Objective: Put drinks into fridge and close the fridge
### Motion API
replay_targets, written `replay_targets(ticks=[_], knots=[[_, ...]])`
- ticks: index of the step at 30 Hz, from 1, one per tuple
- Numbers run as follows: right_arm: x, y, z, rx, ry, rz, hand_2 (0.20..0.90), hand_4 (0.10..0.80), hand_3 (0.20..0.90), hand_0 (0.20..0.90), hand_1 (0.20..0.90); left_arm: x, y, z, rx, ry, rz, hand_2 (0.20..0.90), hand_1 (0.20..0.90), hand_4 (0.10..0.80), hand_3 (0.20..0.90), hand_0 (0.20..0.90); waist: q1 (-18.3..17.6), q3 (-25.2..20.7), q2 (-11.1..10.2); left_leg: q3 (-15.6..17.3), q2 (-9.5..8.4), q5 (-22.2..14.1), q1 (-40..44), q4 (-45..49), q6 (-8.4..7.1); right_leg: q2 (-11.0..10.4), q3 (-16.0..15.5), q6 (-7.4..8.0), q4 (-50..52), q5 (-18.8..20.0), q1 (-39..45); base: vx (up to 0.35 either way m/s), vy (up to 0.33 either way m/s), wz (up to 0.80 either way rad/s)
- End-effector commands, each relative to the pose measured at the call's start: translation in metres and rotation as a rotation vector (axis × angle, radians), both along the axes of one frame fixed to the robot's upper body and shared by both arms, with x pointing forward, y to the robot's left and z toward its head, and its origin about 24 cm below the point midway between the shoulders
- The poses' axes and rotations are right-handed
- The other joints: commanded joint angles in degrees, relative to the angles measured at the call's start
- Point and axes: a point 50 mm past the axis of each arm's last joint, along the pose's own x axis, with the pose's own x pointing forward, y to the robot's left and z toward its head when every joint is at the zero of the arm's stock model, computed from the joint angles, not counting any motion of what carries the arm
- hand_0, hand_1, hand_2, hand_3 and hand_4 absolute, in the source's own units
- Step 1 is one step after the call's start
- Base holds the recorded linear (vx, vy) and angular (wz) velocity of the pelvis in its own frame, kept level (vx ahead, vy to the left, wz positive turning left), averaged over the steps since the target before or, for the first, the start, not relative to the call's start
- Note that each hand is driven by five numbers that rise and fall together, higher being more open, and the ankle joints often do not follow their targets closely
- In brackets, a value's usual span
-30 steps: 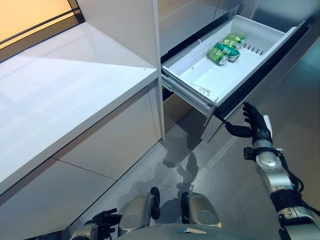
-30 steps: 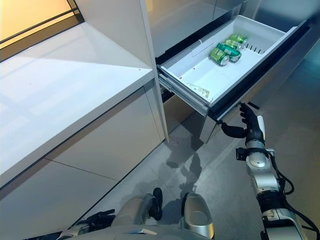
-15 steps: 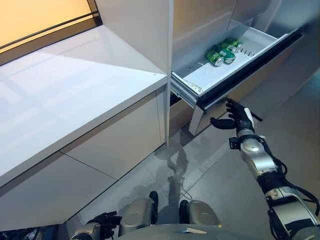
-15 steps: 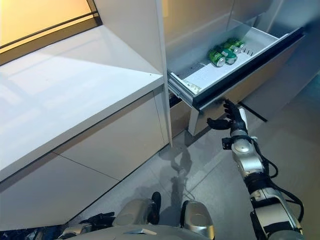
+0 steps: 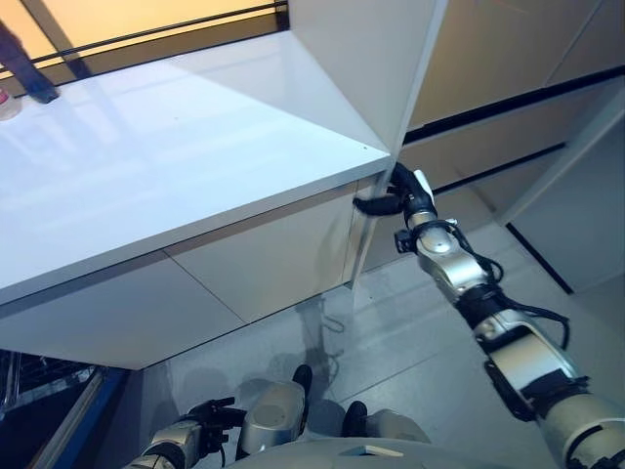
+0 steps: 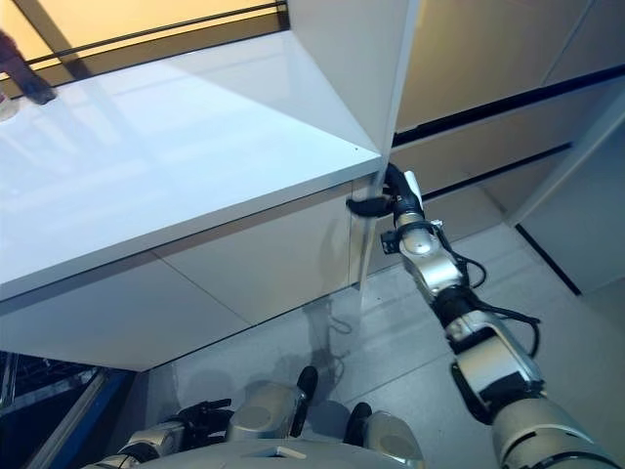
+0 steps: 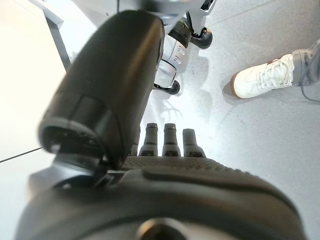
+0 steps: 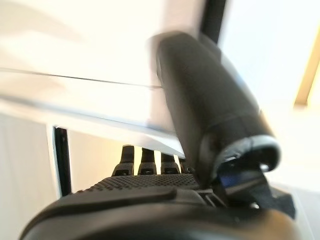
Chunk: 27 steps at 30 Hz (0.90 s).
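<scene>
Two large things fill the head views: the white counter [image 5: 186, 166] on the left and the beige fridge [image 5: 488, 117] on the right, with a white side panel [image 5: 376, 68] between them. The fridge front shows only flat panels and dark seams, so I judge that the drawer is pushed in and the closing step is nearly done or done. No drink can is visible in any view; if the drinks are in the fridge, they are hidden behind the closed front.

The right hand [image 5: 395, 198] is reaching out at the corner where the counter edge meets the fridge. Its fingers are straight and the thumb stands out to the side, it holds nothing. This flat hand fits pushing a drawer front, not grasping.

The left hand [image 5: 210, 422] hangs low near the floor, idle, its fingers open and straight, holding nothing.

A person's white shoe [image 7: 262, 79] stands on the floor, in the left wrist view
</scene>
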Motion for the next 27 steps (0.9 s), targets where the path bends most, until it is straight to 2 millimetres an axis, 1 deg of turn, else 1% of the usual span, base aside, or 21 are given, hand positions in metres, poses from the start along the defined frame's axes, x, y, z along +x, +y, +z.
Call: replay_targets(ticks=[1,2,3,4,5,7,10,11,13,14,15,17,18,20,22,24,25,27], knots=[[0.017,0.05,0.1,0.05,-0.39,0.162,0.9,0.8,0.9,0.9,0.9,-0.009,0.012,0.001,0.051,0.006,-0.095,0.9,0.9,0.8,0.9,0.9,3.48,-4.11,-2.3,3.38,-1.75,-7.41,0.25,3.29,2.64,-2.76,2.87,2.38,-3.54,3.79,0.6,0.0,0.0,0.0],[0.017,0.049,0.099,0.055,-0.388,0.16,0.9,0.8,0.9,0.9,0.9,-0.009,0.012,0.001,0.05,0.006,-0.094,0.9,0.9,0.8,0.9,0.9,3.46,-4.14,-2.33,3.43,-1.74,-7.41,0.32,3.22,2.65,-2.76,2.92,2.4,-3.59,3.8,0.62,-0.039,0.025,0.02],[0.017,0.045,0.096,0.068,-0.372,0.151,0.9,0.8,0.9,0.9,0.9,-0.011,0.013,0.001,0.046,0.003,-0.086,0.9,0.9,0.8,0.9,0.9,3.14,-4.35,-2.48,3.73,-1.71,-7.48,0.6,2.9,2.71,-2.74,3.09,2.52,-3.85,3.85,0.68,-0.074,0.033,0.0],[0.013,0.031,0.084,0.072,-0.347,0.121,0.9,0.8,0.9,0.9,0.9,-0.013,0.013,0.001,0.035,-0.006,-0.06,0.9,0.9,0.8,0.9,0.9,2.11,-4.83,-2.81,4.46,-1.62,-7.57,1.24,1.97,2.86,-2.64,3.62,2.88,-4.58,4.07,0.7,-0.075,0.033,-0.04],[0.012,0.03,0.083,0.075,-0.345,0.118,0.9,0.8,0.9,0.9,0.9,-0.013,0.012,0.001,0.034,-0.005,-0.058,0.9,0.9,0.8,0.9,0.9,2.06,-4.89,-2.83,4.53,-1.61,-7.57,1.32,1.85,2.87,-2.62,3.69,2.91,-4.66,4.1,0.71,-0.089,0.031,-0.06],[0.004,0.018,0.066,0.088,-0.306,0.102,0.9,0.8,0.9,0.9,0.9,-0.014,0.011,0.001,0.03,-0.015,-0.035,0.9,0.9,0.8,0.9,0.9,0.83,-5.36,-3.22,5.32,-1.56,-7.57,1.81,0.98,3.06,-2.55,4.38,3.37,-5.55,4.59,0.62,-0.089,0.015,-0.07],[-0.019,-0.013,0.02,0.098,-0.185,0.051,0.9,0.8,0.9,0.9,0.9,-0.02,0.009,-0.001,0.002,-0.027,0.025,0.9,0.9,0.8,0.9,0.9,-1.59,-6.5,-3.69,6.83,-1.3,-7.64,2.77,-0.55,3.47,-2.45,6.12,4.1,-7.0,5.39,0.45,-0.124,0.019,-0.21],[-0.042,-0.032,-0.012,0.119,-0.114,0.041,0.9,0.8,0.9,0.9,0.9,-0.025,0.007,-0.002,-0.015,-0.027,0.059,0.9,0.9,0.8,0.9,0.9,-3.03,-7.35,-3.83,7.83,-1.09,-7.44,3.35,-1.55,3.61,-2.39,7.06,4.61,-7.9,6.12,0.33,-0.129,0.024,-0.27],[-0.077,-0.057,-0.055,0.082,0.01,-0.019,0.9,0.8,0.9,0.9,0.9,-0.032,0.006,-0.003,-0.026,-0.041,0.104,0.9,0.9,0.8,0.9,0.9,-5.19,-8.71,-4.07,9.35,-0.92,-7.41,4.4,-3.19,3.79,-2.34,8.47,5.47,-9.6,7.26,0.18,-0.111,0.014,-0.3],[-0.078,-0.059,-0.058,0.085,0.025,-0.036,0.9,0.8,0.9,0.9,0.9,-0.033,0.006,-0.003,-0.025,-0.043,0.101,0.9,0.9,0.8,0.9,0.9,-5.22,-8.83,-4.06,9.48,-0.89,-7.41,4.48,-3.3,3.8,-2.32,8.57,5.51,-9.71,7.34,0.19,-0.103,-0.005,-0.33],[-0.102,-0.074,-0.084,0.111,0.124,-0.102,0.9,0.8,0.9,0.9,0.9,-0.036,0.008,-0.002,-0.021,-0.053,0.133,0.9,0.9,0.8,0.9,0.9,-6.73,-9.66,-4.3,10.55,-0.74,-7.45,5.16,-4.2,3.74,-2.23,9.31,5.99,-10.93,8.17,0.15,-0.077,-0.015,-0.34],[-0.12,-0.086,-0.105,0.118,0.227,-0.174,0.9,0.8,0.9,0.9,0.9,-0.037,0.012,-0.002,-0.013,-0.059,0.143,0.9,0.9,0.8,0.9,0.9,-7.84,-10.24,-4.46,11.46,-0.54,-7.41,5.77,-5.11,3.66,-2.02,9.94,6.35,-11.64,8.69,0.09,-0.097,-0.026,-0.37],[-0.14,-0.093,-0.126,0.099,0.315,-0.207,0.9,0.8,0.9,0.9,0.9,-0.039,0.016,-0.001,-0.009,-0.057,0.153,0.9,0.9,0.8,0.9,0.9,-8.85,-10.73,-4.54,12.46,-0.25,-7.13,6.3,-6.31,3.62,-1.77,10.39,6.67,-12.37,9.2,-0.02,-0.098,-0.032,-0.44],[-0.161,-0.101,-0.147,0.072,0.431,-0.268,0.9,0.8,0.9,0.9,0.9,-0.041,0.019,-0.001,0.005,-0.047,0.145,0.9,0.9,0.8,0.9,0.9,-9.54,-11.2,-4.63,13.33,0.04,-6.66,6.89,-7.73,3.46,-1.52,10.7,7.06,-13.18,9.72,-0.08,-0.084,-0.038,-0.43],[-0.203,-0.114,-0.183,0.084,0.649,-0.36,0.9,0.8,0.9,0.9,0.9,-0.042,0.025,0.0,0.024,-0.032,0.125,0.9,0.9,0.8,0.9,0.9,-10.42,-11.78,-4.69,14.19,0.54,-5.85,7.67,-10.18,3.36,-1.0,11.24,7.42,-14.41,10.43,-0.16,-0.088,-0.059,-0.3],[-0.229,-0.114,-0.202,0.119,0.767,-0.355,0.9,0.8,0.9,0.9,0.9,-0.043,0.027,0.0,0.042,-0.023,0.111,0.9,0.9,0.8,0.9,0.9,-10.81,-12.04,-4.73,14.55,0.71,-5.29,8.08,-11.54,3.25,-0.67,11.66,7.61,-15.21,10.82,-0.06,-0.057,-0.052,-0.21],[-0.237,-0.112,-0.207,0.129,0.797,-0.355,0.9,0.8,0.9,0.9,0.9,-0.043,0.028,0.0,0.048,-0.021,0.105,0.9,0.9,0.8,0.9,0.9,-10.92,-12.14,-4.7,14.58,0.74,-5.16,8.2,-11.89,3.26,-0.59,11.81,7.62,-15.23,10.82,-0.11,-0.041,-0.047,-0.27],[-0.259,-0.106,-0.222,0.1,0.924,-0.318,0.9,0.8,0.9,0.9,0.9,-0.044,0.027,-0.001,0.063,-0.016,0.079,0.9,0.9,0.8,0.9,0.9,-11.41,-12.45,-4.7,15.11,0.97,-4.97,8.43,-12.76,3.28,-0.35,12.22,7.74,-15.14,10.67,-0.41,-0.061,-0.045,-0.19]])
